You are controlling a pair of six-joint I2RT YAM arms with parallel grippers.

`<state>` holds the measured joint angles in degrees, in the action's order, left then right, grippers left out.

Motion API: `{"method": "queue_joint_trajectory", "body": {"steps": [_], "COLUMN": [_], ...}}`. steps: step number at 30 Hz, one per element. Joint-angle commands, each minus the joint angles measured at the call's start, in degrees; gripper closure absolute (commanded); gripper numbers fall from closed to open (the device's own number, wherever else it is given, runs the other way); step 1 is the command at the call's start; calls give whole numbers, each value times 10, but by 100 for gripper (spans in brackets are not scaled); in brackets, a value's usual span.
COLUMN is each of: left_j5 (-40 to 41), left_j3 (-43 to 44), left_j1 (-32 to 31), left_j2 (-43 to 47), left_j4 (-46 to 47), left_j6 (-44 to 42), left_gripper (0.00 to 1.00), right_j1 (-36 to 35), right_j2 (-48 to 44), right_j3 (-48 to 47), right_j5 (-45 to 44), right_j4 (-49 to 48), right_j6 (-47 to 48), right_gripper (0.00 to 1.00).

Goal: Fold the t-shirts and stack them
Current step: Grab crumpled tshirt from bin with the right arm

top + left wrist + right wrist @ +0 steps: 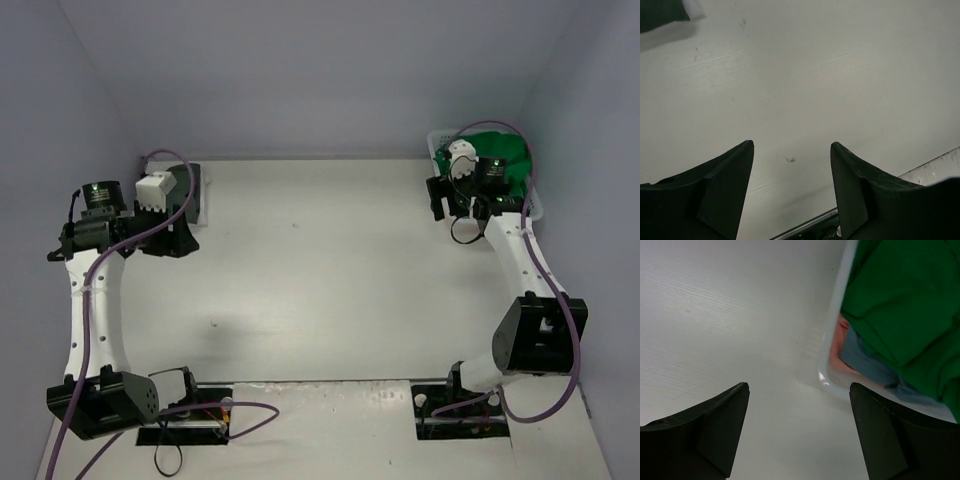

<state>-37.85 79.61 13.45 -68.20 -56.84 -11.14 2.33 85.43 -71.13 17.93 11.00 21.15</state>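
The left gripper point(792, 145) hangs over bare table point(320, 270) at the far left. Its jaws stand well apart and nothing lies between them. In the left wrist view a dark cloth point(657, 12) shows at the top left corner, with a white strip point(694, 9) just beside it. Both lie flat on the table, clear of the fingers point(725, 185). Whether the dark piece is folded I cannot tell from so small a part. The right arm reaches to the far right corner, where a white basket point(537, 205) sits on the table. The right gripper point(799, 385) is spread wide and empty. One finger hangs over the table and the other sits by the basket's rim, and it touches no cloth. A green shirt point(905, 300) fills most of the basket and lies crumpled on top. Below it, against the rim, a blue-grey shirt point(867, 362) peeks out. A pink patch point(840, 337) shows between that shirt and the basket wall, and what it is I cannot tell. The middle of the table holds no shirt.
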Motion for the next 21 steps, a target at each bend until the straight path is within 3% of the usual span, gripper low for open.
{"method": "queue_joint_trajectory", "body": {"steps": [1, 10, 15, 18, 21], "left_j5": [21, 47, 41, 39, 37], "left_j3": [-15, -93, -96, -95, -96], "left_j1": [-2, 3, 5, 8, 9], "left_j2": [17, 58, 55, 53, 54], "left_j4": [12, 58, 67, 69, 72], "left_j6": [-4, -29, -18, -13, -12], "left_gripper": [43, 42, 42, 42, 42], "right_j1": [27, 114, 137, 138, 138], "right_j2": [-42, -65, -40, -15, 5], "right_j3": [2, -4, -24, -41, -52], "right_j5": [-75, -83, -27, 4, 40], "right_j4": [-28, -48, -41, -34, -33], "right_j6": [8, 6, 6, 5, -1], "right_gripper": [21, 22, 23, 27, 40]}}
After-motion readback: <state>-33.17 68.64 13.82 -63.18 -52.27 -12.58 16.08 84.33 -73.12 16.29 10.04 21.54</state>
